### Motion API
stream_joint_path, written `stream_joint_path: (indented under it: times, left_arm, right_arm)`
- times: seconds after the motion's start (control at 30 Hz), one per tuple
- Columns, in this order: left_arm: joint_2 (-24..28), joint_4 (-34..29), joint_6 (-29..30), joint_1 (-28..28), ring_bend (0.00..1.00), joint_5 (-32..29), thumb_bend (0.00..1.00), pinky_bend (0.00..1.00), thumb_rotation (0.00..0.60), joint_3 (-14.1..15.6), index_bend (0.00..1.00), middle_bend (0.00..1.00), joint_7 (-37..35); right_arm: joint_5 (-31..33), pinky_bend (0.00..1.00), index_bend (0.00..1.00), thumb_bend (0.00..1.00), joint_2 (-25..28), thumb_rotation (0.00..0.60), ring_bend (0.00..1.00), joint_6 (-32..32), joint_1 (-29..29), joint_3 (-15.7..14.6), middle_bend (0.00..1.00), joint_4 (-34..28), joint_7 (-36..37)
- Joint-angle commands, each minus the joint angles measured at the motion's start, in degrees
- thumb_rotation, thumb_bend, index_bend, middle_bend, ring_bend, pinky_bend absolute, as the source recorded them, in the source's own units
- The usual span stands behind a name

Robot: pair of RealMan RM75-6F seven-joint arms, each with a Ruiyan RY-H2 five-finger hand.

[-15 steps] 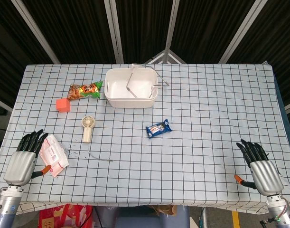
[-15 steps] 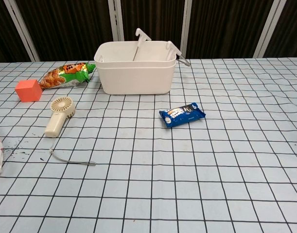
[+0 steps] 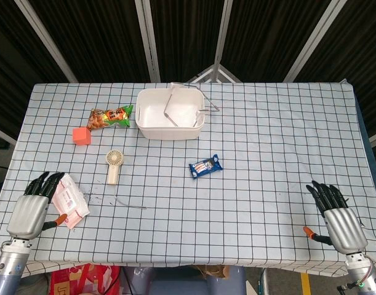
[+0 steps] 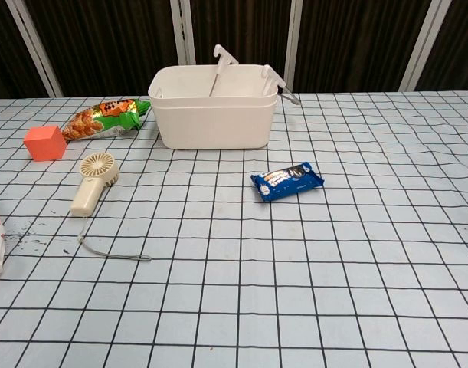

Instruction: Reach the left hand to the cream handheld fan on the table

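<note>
The cream handheld fan (image 3: 113, 166) lies flat on the checked tablecloth, left of centre, its round head pointing away from me; the chest view shows the fan (image 4: 93, 182) with a thin grey wrist cord trailing toward the front. My left hand (image 3: 31, 208) hovers at the table's front left corner, fingers extended and apart, holding nothing, well short and to the left of the fan. My right hand (image 3: 338, 216) rests at the front right corner, fingers also extended and empty. Neither hand appears in the chest view.
A white tissue packet (image 3: 69, 199) lies beside my left hand, between it and the fan. Further back are an orange cube (image 3: 82, 135), a snack bag (image 3: 110, 116) and a white basket (image 3: 170, 114). A blue biscuit pack (image 3: 205, 166) sits mid-table.
My left hand has shifted very slightly toward me along the front left corner. Everything else is unmoved.
</note>
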Motion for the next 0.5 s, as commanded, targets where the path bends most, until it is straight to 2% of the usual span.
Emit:
stream_joint_path:
  times: [0.03,0.1,0.17,0.33,0.5]
  left_arm:
    - [-0.26,-1.22,-2.45,-1.84,0.66,-2.15,0.39,0.73,0.6,-1.54,0.0,0.72,2.98]
    - [-0.53,-2.92,-5.95,-3.43,0.77,-5.58,0.47,0.82,0.6,-2.46,0.0,0.83,4.35]
    - [-0.83,-4.48,-9.62,-5.42,0.82,-9.8,0.52,0.86,0.6,-3.78,0.0,0.88,6.69]
    - [-4.09,-5.87,-15.57,-10.81,0.88,-19.21,0.61,0.9,0.6,-6.9,0.0,0.94,15.35]
    - [-8.94,-5.73,-16.96,-15.0,0.88,-27.69,0.64,0.9,0.6,-8.51,0.01,0.94,23.6]
  right_arm:
    - [0.19,0.04,0.0,0.21,-0.01,0.6,0.0,-0.04,0.0,0.08,0.0,-0.06,0.03]
    - [0.17,0.04,0.0,0.21,0.0,0.6,0.0,-0.03,0.01,0.1,0.0,-0.16,0.09]
    - [0.04,0.04,0.0,0.21,-0.03,0.6,0.0,-0.06,0.06,0.07,0.0,-0.16,0.06]
    - [0.21,0.04,0.0,0.21,0.01,0.6,0.0,-0.37,0.21,0.11,0.0,-0.15,0.37]
    - [0.31,0.04,0.0,0.21,0.13,0.6,0.0,-0.56,0.29,0.12,0.0,-0.04,1.06]
